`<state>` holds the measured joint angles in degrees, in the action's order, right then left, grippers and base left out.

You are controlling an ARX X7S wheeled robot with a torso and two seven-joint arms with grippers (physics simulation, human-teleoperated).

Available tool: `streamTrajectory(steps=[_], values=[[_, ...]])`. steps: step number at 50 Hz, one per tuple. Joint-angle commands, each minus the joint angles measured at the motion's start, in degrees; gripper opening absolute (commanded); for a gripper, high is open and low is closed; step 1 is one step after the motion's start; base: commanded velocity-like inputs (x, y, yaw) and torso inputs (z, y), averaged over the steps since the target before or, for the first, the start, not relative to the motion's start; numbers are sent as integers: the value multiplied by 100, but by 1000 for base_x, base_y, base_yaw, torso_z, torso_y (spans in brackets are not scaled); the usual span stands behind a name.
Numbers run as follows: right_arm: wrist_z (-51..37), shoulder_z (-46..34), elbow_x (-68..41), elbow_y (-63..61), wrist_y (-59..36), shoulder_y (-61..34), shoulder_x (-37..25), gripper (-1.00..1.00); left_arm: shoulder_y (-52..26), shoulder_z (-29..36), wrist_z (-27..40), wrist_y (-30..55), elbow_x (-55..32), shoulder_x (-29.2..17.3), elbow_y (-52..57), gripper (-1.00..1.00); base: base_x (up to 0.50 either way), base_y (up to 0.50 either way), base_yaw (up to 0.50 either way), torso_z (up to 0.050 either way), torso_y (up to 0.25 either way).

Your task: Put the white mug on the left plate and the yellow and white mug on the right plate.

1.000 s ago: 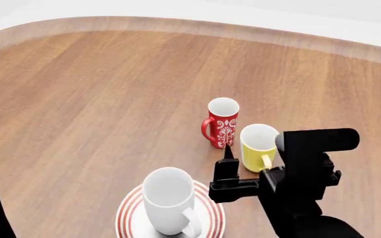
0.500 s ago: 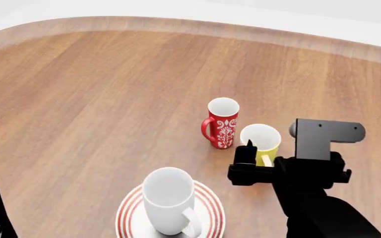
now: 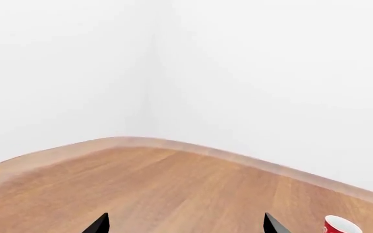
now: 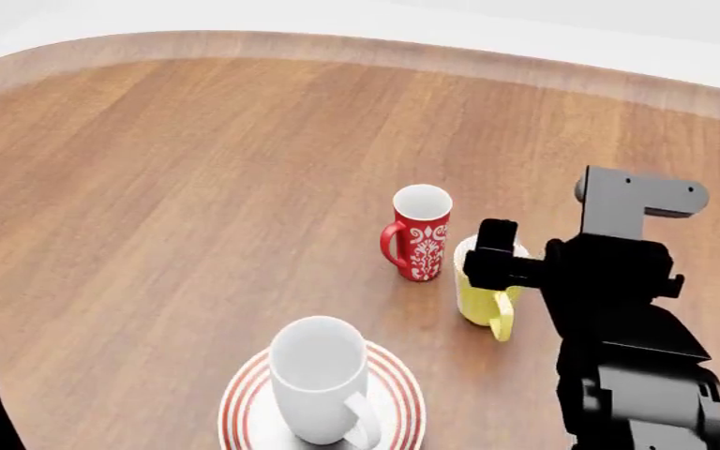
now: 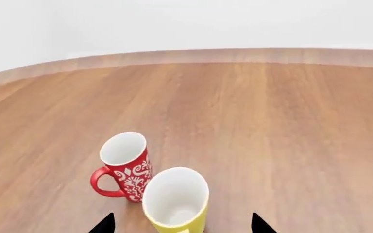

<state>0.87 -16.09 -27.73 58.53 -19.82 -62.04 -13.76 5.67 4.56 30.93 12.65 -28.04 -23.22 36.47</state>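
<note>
Yellow and white mug (image 5: 175, 200) between right pincer (image 5: 181, 224) tips (spread).

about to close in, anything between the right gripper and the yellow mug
Nothing visible. The yellow and white mug sits just ahead, centred between the right gripper's open fingertips; the red mug stands off to one side.

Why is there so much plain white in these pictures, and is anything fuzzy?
Left wrist view: mostly blank white wall, only the red patterned mug's rim peeking in. Head view: sharp, soft even light, faint shadows under the tall white mug. Right wrist view: crisp small yellow mug, no glare.
</note>
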Motion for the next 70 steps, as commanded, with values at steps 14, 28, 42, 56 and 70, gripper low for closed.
streamTrajectory(steps=[14,28,42,56,70], values=[[749,1522,2604,1646,-186,-1020,570,100,-94,-177,-86,-195,-43,223,-187,100,0,0,0,0,-89],[1199,1124,2838,1646,-61,-1342,724,100,-9,-63,49,-241,296,191,-5,100,0,0,0,0,-54],[931,1244,2733,1645,194,-1516,663,100,-15,-17,82,-313,372,236,-130,100,0,0,0,0,-110],[831,1288,2745,1645,239,-1451,648,100,-8,-95,13,-304,100,171,-102,100,0,0,0,0,-107],[749,1349,2753,1645,275,-1462,625,100,-11,-82,-34,-403,128,145,-159,100,0,0,0,0,-187]])
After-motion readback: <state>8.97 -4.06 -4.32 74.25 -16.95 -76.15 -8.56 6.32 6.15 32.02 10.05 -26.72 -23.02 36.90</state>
